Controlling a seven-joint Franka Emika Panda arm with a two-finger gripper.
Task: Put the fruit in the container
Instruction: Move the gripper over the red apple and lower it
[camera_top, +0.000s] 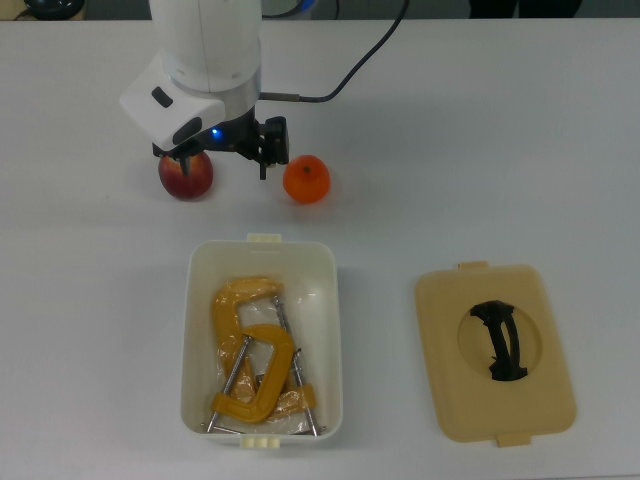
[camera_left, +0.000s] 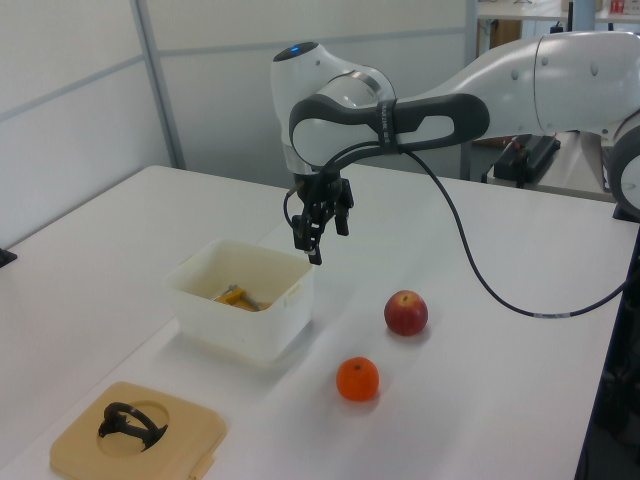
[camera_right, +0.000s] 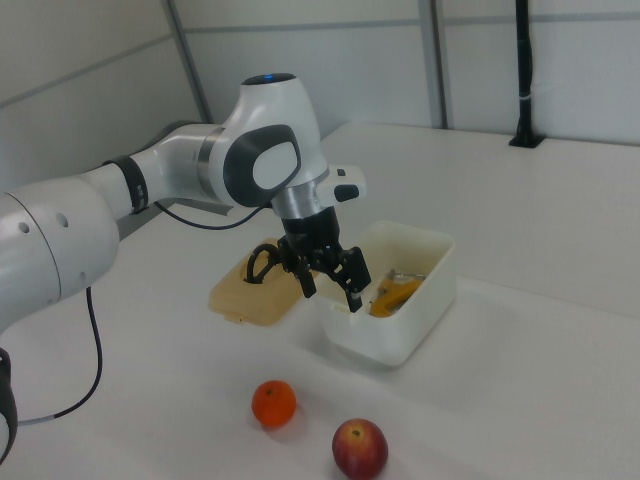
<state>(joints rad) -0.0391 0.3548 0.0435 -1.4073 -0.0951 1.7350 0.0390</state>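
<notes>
A red apple and an orange lie apart on the white table, beyond the container's short end in the top view. The white container stands open with yellow C-clamps inside. My gripper hangs open and empty well above the table. In the top view it sits between the two fruits, one finger overlapping the apple's upper edge.
The beige lid with a black handle lies flat beside the container, on the top view's right. A black cable trails from the arm across the table's far side.
</notes>
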